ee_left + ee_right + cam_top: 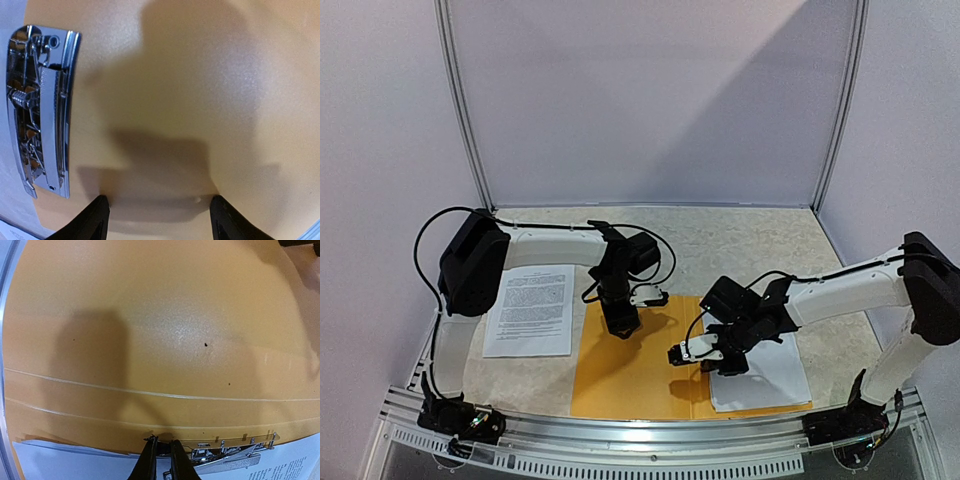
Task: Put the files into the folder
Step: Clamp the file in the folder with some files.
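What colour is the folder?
The folder is orange-yellow, best seen in the left wrist view.

The folder (630, 370) is lying opened flat, its orange-yellow inner face turned up, with two pale crease lines running across its middle and a chrome clip (40, 110) showing on that face. Some of the files (775, 380) are resting on the folder's right half, white and flat. One printed sheet (530, 310) is lying just beside the folder's left edge, text upward.
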Tool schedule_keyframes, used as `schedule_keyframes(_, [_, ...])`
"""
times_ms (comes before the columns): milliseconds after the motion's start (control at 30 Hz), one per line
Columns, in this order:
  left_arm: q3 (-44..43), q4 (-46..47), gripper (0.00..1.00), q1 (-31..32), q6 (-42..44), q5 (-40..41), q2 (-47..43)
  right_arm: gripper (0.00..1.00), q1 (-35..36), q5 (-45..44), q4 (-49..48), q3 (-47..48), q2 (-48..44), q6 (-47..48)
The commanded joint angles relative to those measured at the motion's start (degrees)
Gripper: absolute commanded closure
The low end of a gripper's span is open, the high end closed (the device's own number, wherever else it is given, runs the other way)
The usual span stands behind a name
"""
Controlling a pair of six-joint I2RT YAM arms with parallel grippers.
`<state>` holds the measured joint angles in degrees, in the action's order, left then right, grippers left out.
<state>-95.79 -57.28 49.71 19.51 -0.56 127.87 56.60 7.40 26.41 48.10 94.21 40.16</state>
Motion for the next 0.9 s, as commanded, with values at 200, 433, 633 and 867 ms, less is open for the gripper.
schedule_keyframes(200, [5.18,-1.06,0.28,-1.94,0.58,-1.02,9.33,0.89,-0.86,-1.34,16.00,-5.53,6.82,-0.28])
schedule_keyframes(433, [5.29,-0.74,0.28,-1.99,0.54,-0.94,9.07,0.94,-3.07,-3.07,18.06,-1.32,12.12,3.12])
schedule_keyframes(633, [5.35,-0.73,0.28,-2.08,0.54,-1.02,8.97,0.93,-3.19,-5.37,16.49,-1.55,12.29,2.05])
schedule_keyframes(867, [5.23,-0.85,0.29,-2.07,0.67,-0.87,9.17,0.91,-3.17,-5.38,16.79,2.88,8.70,1.59])
